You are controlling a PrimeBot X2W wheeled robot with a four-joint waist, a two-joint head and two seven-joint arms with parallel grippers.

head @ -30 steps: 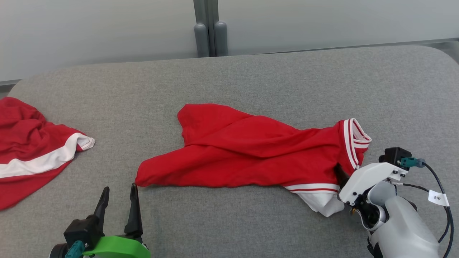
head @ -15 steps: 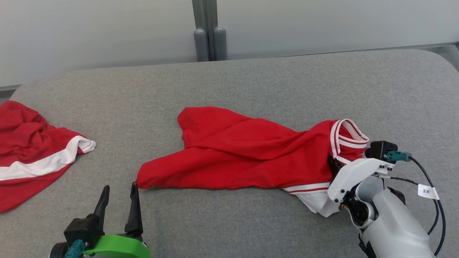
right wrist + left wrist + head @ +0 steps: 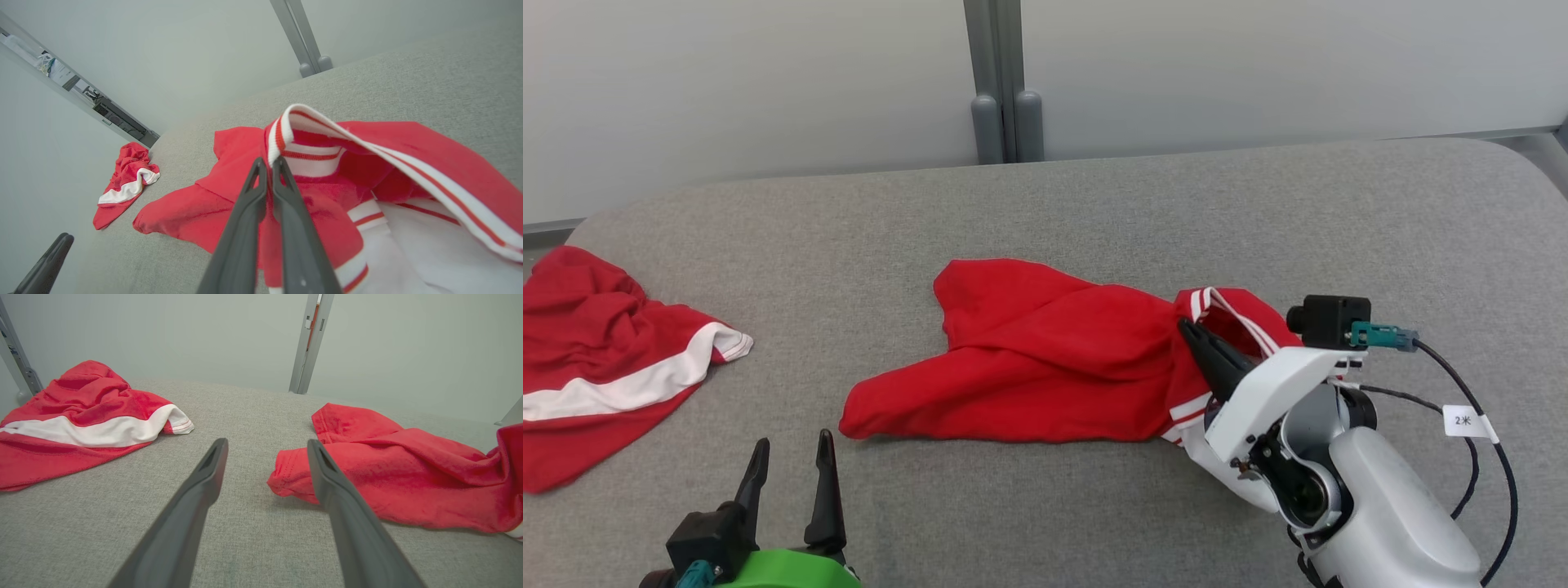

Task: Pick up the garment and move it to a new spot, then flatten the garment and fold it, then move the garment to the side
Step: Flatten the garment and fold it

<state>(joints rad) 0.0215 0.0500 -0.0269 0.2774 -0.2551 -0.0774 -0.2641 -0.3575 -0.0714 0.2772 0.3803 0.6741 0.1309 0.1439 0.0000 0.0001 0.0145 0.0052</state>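
Observation:
The garment [image 3: 1045, 359] is a red shirt with white-and-red striped trim, lying crumpled across the middle of the grey padded surface [image 3: 1094, 204]. My right gripper [image 3: 1186, 328] is shut on its striped edge at the right end, and that edge is raised off the surface and folded back leftward. In the right wrist view the closed fingertips [image 3: 267, 161] pinch the striped band of the garment [image 3: 229, 163]. My left gripper [image 3: 793, 445] stands open at the lower left, just short of the garment's left tip [image 3: 286, 482], with nothing between its fingers [image 3: 267, 444].
A second red garment with a white band [image 3: 605, 359] lies bunched at the surface's left edge, also in the left wrist view [image 3: 81, 412]. A grey post [image 3: 1005, 122] rises against the pale wall behind the surface. A cable with a tag [image 3: 1462, 420] hangs from the right wrist.
The right gripper closed on the garment's striped edge and drew it up and to the left, folding that end over. The head camera shifted a little. The left gripper stayed open and still.

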